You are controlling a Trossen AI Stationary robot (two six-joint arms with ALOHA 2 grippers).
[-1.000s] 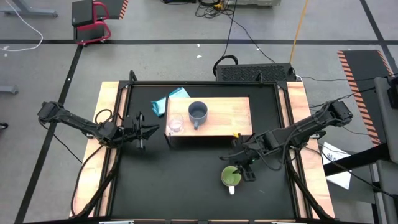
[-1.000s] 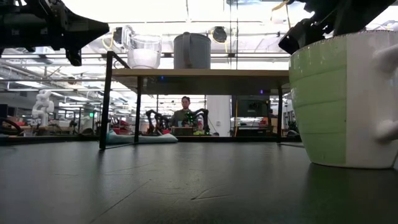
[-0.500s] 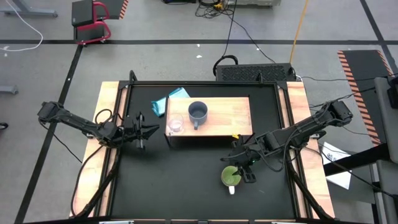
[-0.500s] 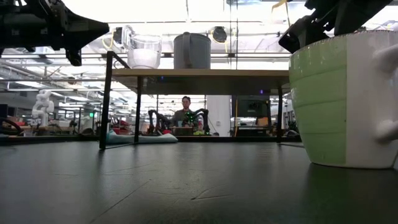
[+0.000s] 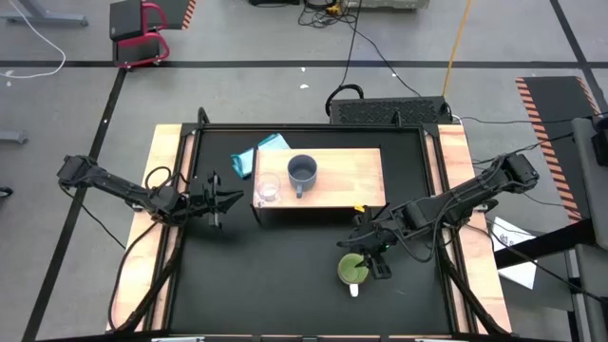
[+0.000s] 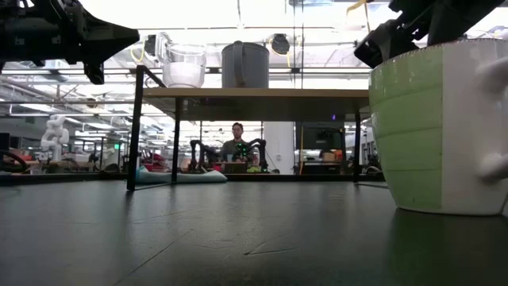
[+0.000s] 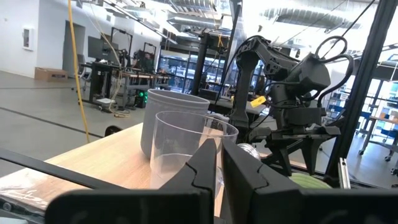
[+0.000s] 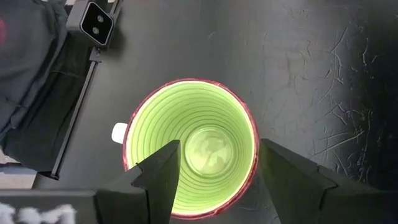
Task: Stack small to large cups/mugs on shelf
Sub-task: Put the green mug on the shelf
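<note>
A clear glass cup (image 5: 268,190) and a grey-blue mug (image 5: 302,172) stand upright on the wooden shelf's top (image 5: 351,180), toward its left end. A green mug (image 5: 352,271) stands upright on the black table in front of the shelf, its white handle (image 5: 354,290) toward the near edge. My right gripper (image 8: 217,162) is open and points down just above the mug's mouth (image 8: 193,146). One finger is over its inside and one beyond its rim. My left gripper (image 5: 228,199) is shut, level, left of the shelf, pointing at the glass cup (image 7: 186,149).
A teal cloth (image 5: 261,152) lies on the table behind the shelf's left end. A small camera (image 8: 96,22) sits at the table's near edge close to the green mug. A person (image 6: 236,143) sits in the room far behind the table.
</note>
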